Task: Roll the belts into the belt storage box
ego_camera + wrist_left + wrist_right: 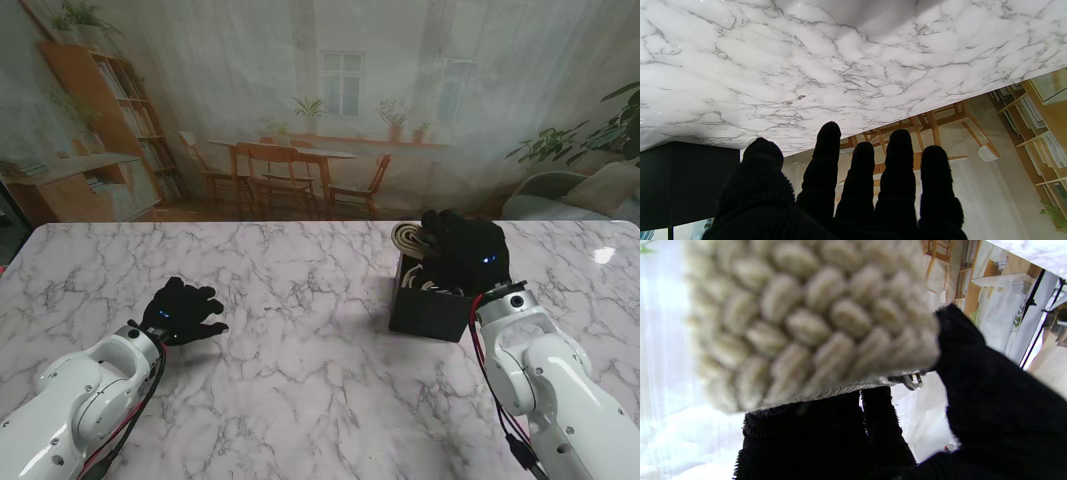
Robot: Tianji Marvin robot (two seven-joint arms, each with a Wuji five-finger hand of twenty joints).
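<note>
From the stand camera I see my right hand over the belt storage box, a black open-topped box sitting on the marble table right of centre. The hand is closed around a rolled cream woven belt, whose coil sticks out on the left side of the fingers, above the box's far left corner. In the right wrist view that belt fills most of the frame, its braided weave blurred by closeness, with my black-gloved fingers wrapped against it and a small metal buckle part showing at its edge. Inside the box I can make out more pale belt coils near the wall closest to me, though how many I cannot tell. My left hand hovers low over the table well apart from the box, on the left side, holding nothing, its fingers spread and slightly curled. The left wrist view confirms it: four fingers and the thumb stand apart with bare marble beyond them, and a dark side of the box sits at the frame's edge. Whether the belt in my right hand touches the box rim I cannot tell.
</note>
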